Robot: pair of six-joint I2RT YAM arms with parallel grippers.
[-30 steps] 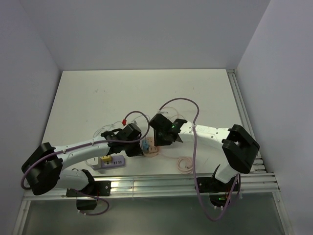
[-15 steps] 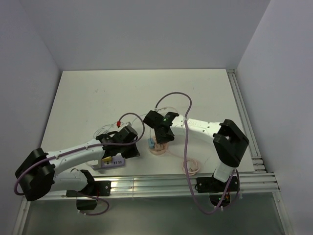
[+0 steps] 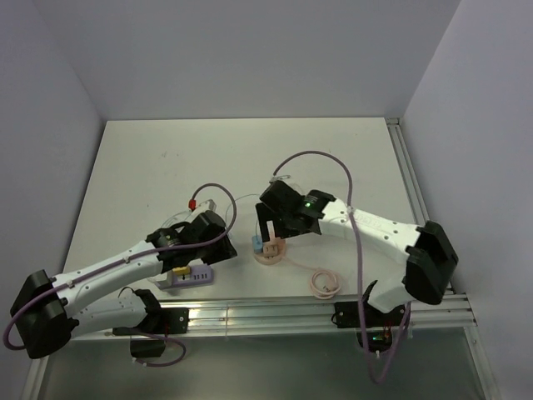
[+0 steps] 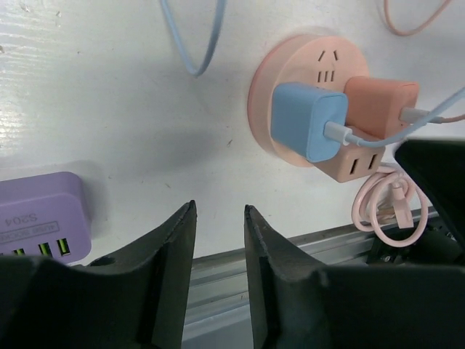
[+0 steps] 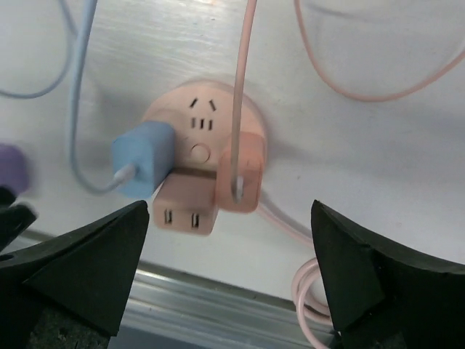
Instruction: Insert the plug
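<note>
Pink plug [image 5: 240, 171] sat in round socket [image 5: 190, 109] on surface [image 5: 378, 43], directly below gap of wide-spread, empty right pincer [image 5: 231, 218]; left pincer [image 4: 219, 218] narrowly parted, empty, well aside of plug

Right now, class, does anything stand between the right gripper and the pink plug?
Nothing visible does. The open right gripper hangs over the pink plug on the round socket; only the plug's own cable rises between the fingers.
</note>
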